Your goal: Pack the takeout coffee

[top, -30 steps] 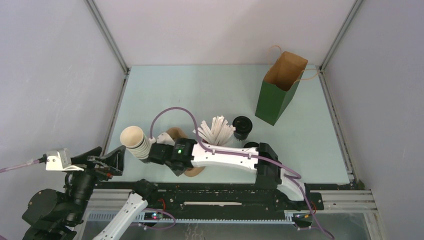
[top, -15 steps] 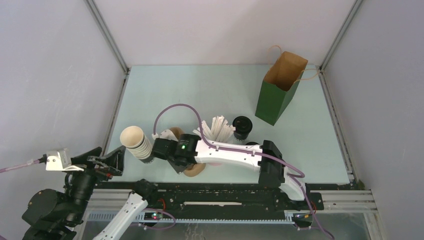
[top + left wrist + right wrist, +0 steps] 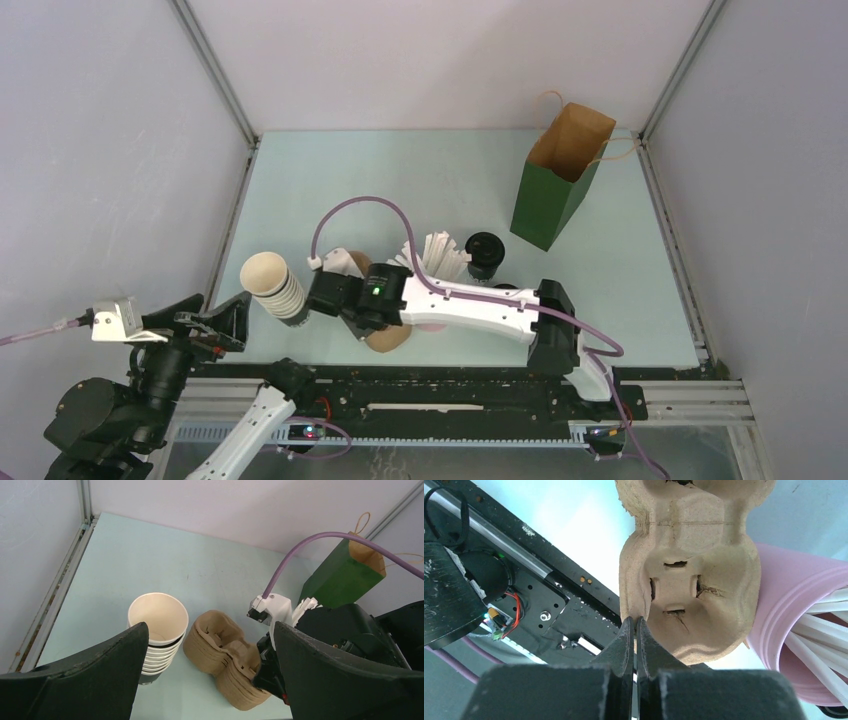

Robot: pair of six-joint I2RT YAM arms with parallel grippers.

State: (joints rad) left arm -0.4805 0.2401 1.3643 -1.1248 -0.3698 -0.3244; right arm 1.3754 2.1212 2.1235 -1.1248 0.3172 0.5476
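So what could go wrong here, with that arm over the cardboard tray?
The right fingers grip only the thin rim of the cardboard tray, so it may slip or tear. The pink straw holder sits close beside the tray; dragging it could tip the straws. The tray looks like one of a stack, so several might lift together.

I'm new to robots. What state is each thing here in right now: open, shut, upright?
Paper bag: upright, mouth open.
Takeout coffee: upright, lid on.
Stack of cups: nested, top cup open.
Straw holder: holding white straws.
Cup carriers: stacked, not held.
Left gripper: open, empty.
Right gripper: shut, empty, above the cup carriers' rim.
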